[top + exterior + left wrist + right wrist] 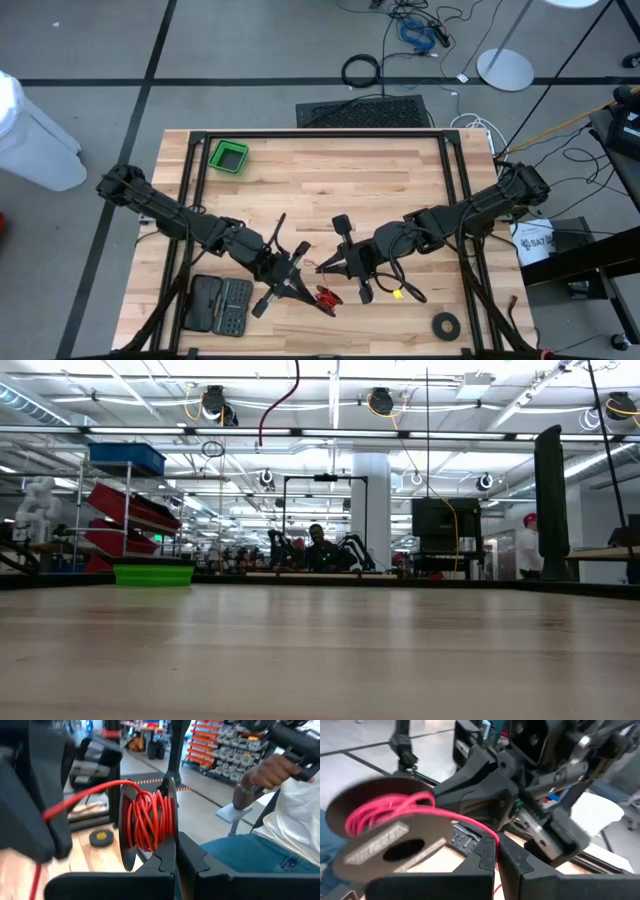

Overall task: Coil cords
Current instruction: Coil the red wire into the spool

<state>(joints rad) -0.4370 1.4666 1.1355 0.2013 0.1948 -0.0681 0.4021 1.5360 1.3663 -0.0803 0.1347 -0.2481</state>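
Note:
A black spool (150,825) wound with red cord (147,820) sits at my left gripper (176,855), which is shut on it above the table's near middle (305,285). In the right wrist view the spool (390,835) shows its flat flange, and a red strand (465,822) runs from it to my right gripper (497,847), shut on that strand. In the high view my right gripper (325,266) faces the left one closely, with the red cord (325,296) between and below them. The low view shows neither gripper. My left gripper pinches the spool by the rim of one flange (167,842) between its two fingers, coming roughly level. The spool is lifted clear of the table, with the wound cord beside the fingertips. My right gripper pinches a single red strand (492,839) between its two fingers, coming roughly level toward the left gripper. The strand runs in a shallow curve from the spool to the fingers, and a short piece (496,887) hangs below them.
A green bin (228,157) stands at the far left. A dark tool case (220,305) lies near the left front edge, and a black tape ring (446,324) at the front right. A person's hand (260,775) shows beyond the table.

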